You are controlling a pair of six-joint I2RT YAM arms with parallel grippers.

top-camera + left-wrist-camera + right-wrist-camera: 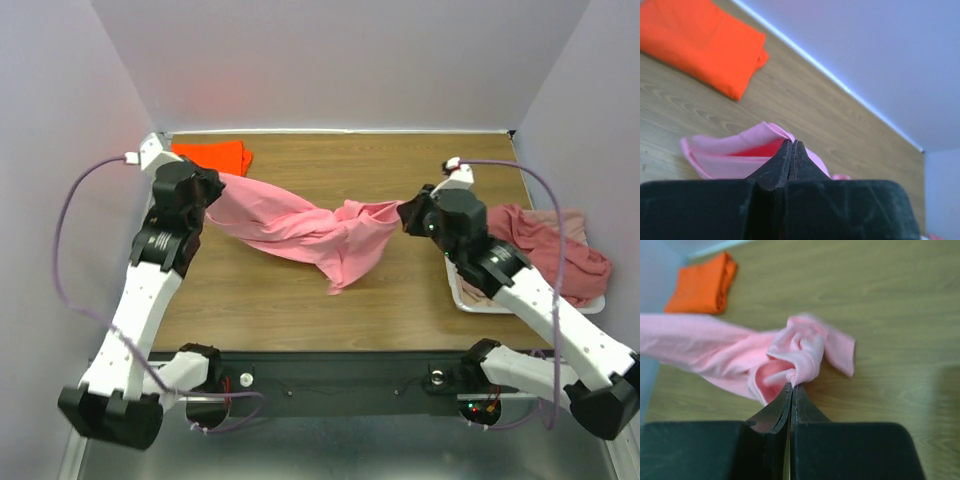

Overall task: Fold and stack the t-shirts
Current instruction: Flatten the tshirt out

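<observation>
Stretching out the pink t-shirt (pixel 300 232) over the middle of the tabletop (pixel 250 300), ahead of folding. Pinched fully shut on one end by the left gripper (pixel 214 190) and on the other by the right gripper (pixel 404 215), with twisted cloth sagging between. Next, likely: untwisting, pulling taut, lowering flat. Folded orange t-shirt (pixel 212 155) at the far left corner; other t-shirts (pixel 545 250) heaped on the tray (pixel 462 300) at the right edge.

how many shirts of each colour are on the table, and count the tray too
orange t-shirt, folded: 1
light pink t-shirt, stretched mid-table: 1
dusty rose t-shirt, heaped on the tray: 1
pale pink t-shirt, in the same heap: 1 showing
white tray: 1
total: 5, though the heap may hide more
</observation>
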